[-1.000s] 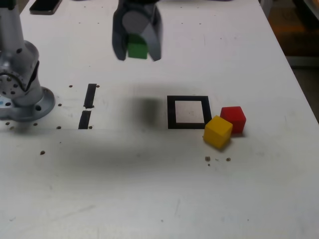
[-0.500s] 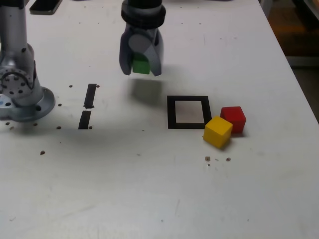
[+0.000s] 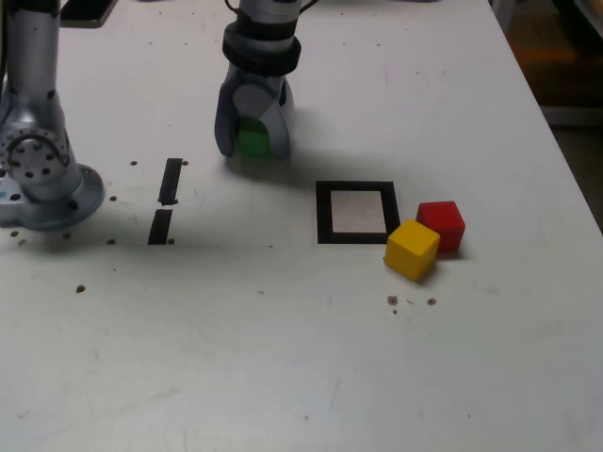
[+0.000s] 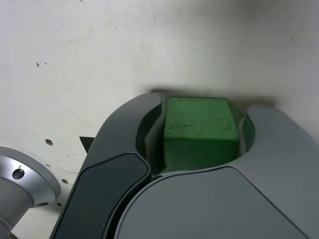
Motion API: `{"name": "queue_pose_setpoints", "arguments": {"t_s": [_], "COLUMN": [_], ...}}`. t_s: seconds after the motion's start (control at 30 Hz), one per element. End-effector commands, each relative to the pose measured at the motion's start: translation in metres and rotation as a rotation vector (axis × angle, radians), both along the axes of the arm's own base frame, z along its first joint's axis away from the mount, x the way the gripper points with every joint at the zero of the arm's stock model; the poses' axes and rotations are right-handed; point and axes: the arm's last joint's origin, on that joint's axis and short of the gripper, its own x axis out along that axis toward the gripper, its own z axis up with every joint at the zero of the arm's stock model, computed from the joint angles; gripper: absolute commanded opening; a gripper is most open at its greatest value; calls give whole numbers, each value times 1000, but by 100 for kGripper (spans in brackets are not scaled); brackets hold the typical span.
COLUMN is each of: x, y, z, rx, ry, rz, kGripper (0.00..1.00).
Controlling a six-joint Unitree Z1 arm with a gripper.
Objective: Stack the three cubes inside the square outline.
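Green cube point(image 3: 252, 139) sits between the jaws of your pincer point(image 3: 251, 143), which points down at the white worktop point(image 3: 283, 358) with its tips at or just above the surface; contact with the worktop cannot be confirmed. In the wrist view one jaw lies against the green cube point(image 4: 200, 132) and a thin gap shows at the other, so whether the pincer point(image 4: 199, 137) is gripping or has let go cannot be told. The cube is outside the square outline point(image 3: 356, 212), toward the exterior view's left and further back. Yellow cube point(image 3: 412, 249) stands just outside the outline's near corner on the exterior view's right, touching the red cube point(image 3: 442, 226) behind it. No brand, label or writing is legible on any item.
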Motion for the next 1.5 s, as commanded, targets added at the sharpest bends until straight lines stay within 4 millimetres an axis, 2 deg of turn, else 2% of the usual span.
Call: {"name": "queue_pose_setpoints", "arguments": {"t_s": [0.0, 0.1, 0.2, 0.37, 0.47, 0.63, 0.77, 0.9, 1.1, 1.47], "x": [-1, -3, -10, -25, -28, -17, 2, 22, 53, 107], "y": [0, -2, -7, -22, -34, -58, -77, -86, -89, -95], "z": [2, 9, 21, 54, 77, 109, 123, 124, 116, 88], "rx": [-24, -47, -42, -20, -4, 15, 17, 6, -5, -35], "ry": [-13, -42, -72, -127, -162, -228, -263, -259, -231, -191], "rz": [-17, -34, -37, -32, -38, -70, -104, -120, -127, -140], "kGripper": [83, 92, 95, 97, 98, 98, 99, 99, 99, 99]}}
